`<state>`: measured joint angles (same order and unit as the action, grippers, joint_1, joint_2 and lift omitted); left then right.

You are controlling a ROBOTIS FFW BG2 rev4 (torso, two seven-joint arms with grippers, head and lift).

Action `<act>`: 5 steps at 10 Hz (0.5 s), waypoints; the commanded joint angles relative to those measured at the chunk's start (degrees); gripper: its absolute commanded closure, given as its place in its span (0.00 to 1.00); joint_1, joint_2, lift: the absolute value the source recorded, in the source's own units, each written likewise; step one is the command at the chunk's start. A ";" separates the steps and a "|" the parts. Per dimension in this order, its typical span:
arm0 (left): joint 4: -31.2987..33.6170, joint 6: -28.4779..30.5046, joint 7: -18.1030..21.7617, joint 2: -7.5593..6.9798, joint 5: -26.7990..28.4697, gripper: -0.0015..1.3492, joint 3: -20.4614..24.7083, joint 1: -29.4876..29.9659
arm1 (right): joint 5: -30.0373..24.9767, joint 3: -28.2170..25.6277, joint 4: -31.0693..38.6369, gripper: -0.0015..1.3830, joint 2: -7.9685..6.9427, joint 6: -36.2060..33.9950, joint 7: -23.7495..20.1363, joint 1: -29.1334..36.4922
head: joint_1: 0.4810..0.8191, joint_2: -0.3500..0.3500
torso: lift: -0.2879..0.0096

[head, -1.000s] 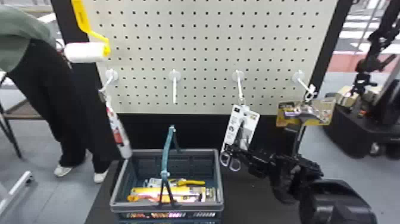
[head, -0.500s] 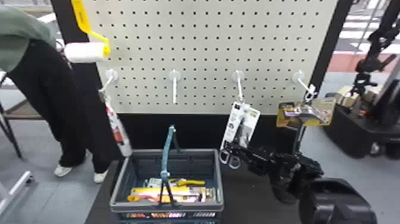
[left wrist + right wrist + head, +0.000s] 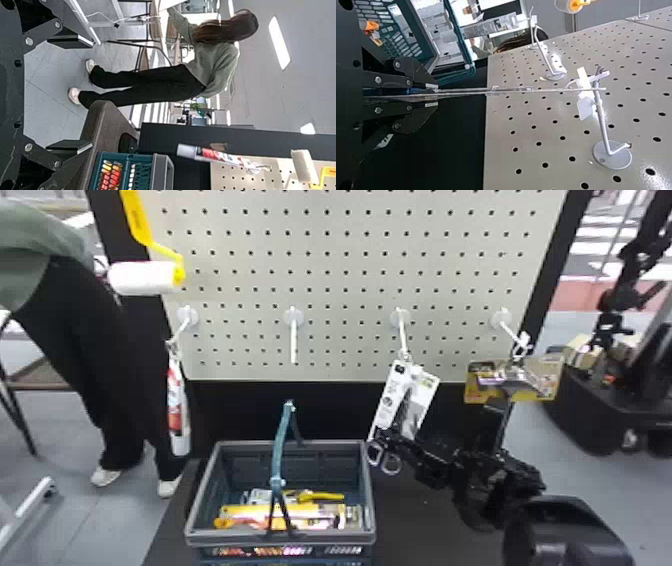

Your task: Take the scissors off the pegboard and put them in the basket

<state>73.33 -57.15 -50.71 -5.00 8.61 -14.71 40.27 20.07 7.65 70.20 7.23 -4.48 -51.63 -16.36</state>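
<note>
You have the big pegboard [image 3: 345, 290] in front of your right claw [image 3: 434, 95] and going up above it. The basket [image 3: 280, 537] sits to the left of that claw and a bit lower, with some things inside. Your right claw is closed in a pinch, with its two fingers on either side of the scissors and their card. Your left claw [image 3: 92, 95] is partly open, has nothing in it, and is well over to the left of the right one. The basket's handle [image 3: 282, 440] stands up to the left of the right claw. The card [image 3: 387, 397] goes up from the right claw and leans a little. The scissors [image 3: 406, 397] are on it, with their finger rings poking out just below the claw. The hook [image 3: 402, 335] is above the right claw, and the top of the card hangs on it. So you look to be at the grab step, and the scissors must come off the hook next. Keep the pinch snug, lift a little, and pull back toward you until the top slips free. If you pull sideways too soon, the card may catch or tear. Then go left, mind the handle, and let go low over the basket.
</note>
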 commanded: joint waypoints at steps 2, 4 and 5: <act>-0.41 0.11 0.00 -0.01 -0.17 0.29 -0.05 0.00 | 1.64 0.61 3.00 0.81 -0.20 -0.71 0.22 1.63 | 0.20 0.50 | 0.63; -0.41 0.11 0.00 -0.01 -0.17 0.29 -0.23 -0.25 | 3.66 0.61 7.36 0.81 -0.82 -1.15 1.36 4.82 | 0.20 0.50 | 0.63; -0.55 0.11 0.00 -0.01 -0.17 0.29 -0.23 -0.25 | 5.07 0.61 9.89 0.81 -1.43 -1.15 2.76 7.04 | 0.20 0.50 | 0.63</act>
<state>72.90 -57.04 -50.71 -5.01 8.44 -14.94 40.04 24.41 8.26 78.77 6.12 -5.63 -48.94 -10.48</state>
